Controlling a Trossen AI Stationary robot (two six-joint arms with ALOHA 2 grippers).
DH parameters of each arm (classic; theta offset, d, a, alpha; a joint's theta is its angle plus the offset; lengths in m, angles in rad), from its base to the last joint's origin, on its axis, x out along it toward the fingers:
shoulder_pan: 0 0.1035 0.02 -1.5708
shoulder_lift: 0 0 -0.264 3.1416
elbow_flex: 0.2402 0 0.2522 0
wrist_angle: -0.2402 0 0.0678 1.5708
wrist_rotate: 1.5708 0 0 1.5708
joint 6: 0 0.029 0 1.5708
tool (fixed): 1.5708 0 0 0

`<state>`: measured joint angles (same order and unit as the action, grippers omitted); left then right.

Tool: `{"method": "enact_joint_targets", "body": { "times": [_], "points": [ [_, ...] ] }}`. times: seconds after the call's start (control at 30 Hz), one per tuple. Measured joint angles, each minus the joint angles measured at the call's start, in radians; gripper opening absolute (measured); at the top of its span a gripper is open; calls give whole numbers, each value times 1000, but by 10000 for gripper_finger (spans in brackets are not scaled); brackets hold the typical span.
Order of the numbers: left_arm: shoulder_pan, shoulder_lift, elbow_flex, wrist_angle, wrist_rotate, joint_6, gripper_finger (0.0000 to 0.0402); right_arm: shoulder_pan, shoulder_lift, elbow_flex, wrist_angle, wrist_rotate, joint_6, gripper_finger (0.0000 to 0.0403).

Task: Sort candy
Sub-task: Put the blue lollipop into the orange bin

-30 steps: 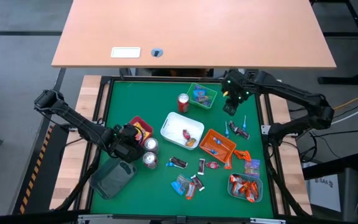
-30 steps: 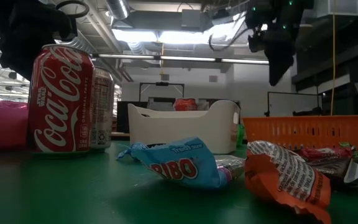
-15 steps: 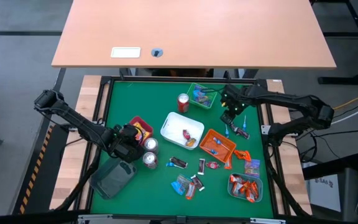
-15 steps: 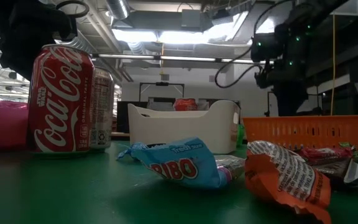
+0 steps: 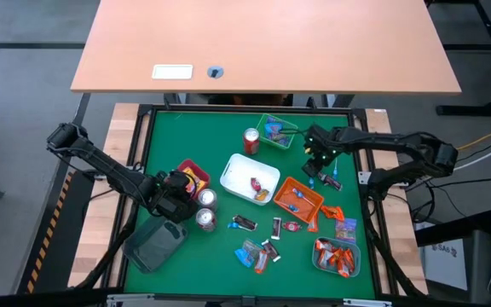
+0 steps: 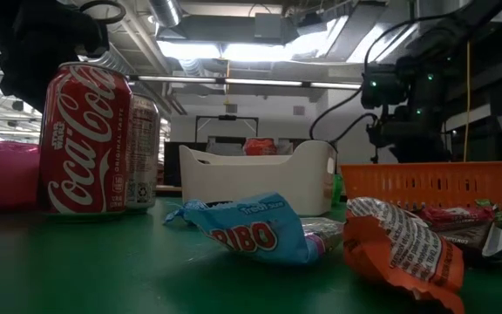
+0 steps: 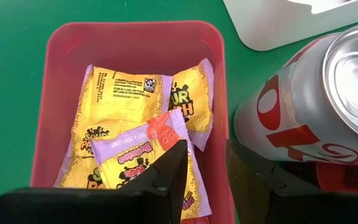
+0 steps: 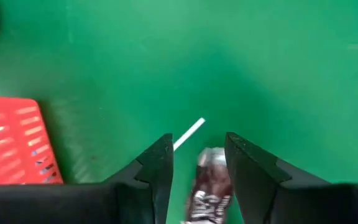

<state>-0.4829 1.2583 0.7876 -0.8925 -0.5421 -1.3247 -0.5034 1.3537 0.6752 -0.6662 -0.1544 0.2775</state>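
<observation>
Right pincer (image 8: 197,165) hangs low over the green counter (image 5: 228,145), just beside the orange mesh basket (image 5: 299,197), its fingers apart and empty. Between them lies a dark-wrapped candy beside a lollipop's white stick, flat on the counter. Judgement: descend straight, close on the wrapped candy rather than the thin stick, and stay clear of the basket rim. Left pincer (image 7: 205,177) waits, fingers apart, over the red plastic tray (image 7: 48,93) of yellow packets (image 7: 123,112).
</observation>
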Motion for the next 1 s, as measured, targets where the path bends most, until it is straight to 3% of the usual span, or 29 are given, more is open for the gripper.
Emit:
{"method": "enact_joint_targets", "body": {
  "times": [0.4, 0.7, 0.83, 1.0],
  "points": [
    [0, 0, 0, 15, 0, 0, 99, 0, 0, -107, 198, -52, 43, 143],
    [0, 0, 0, 15, 0, 0, 99, 0, -3, -132, 221, -47, 58, 140],
    [0, 0, 0, 15, 0, 0, 99, 0, -3, -133, 224, -40, 58, 110],
    [0, 0, 0, 15, 0, 0, 99, -1, -2, -133, 222, -27, 59, 42]
  ]
}}
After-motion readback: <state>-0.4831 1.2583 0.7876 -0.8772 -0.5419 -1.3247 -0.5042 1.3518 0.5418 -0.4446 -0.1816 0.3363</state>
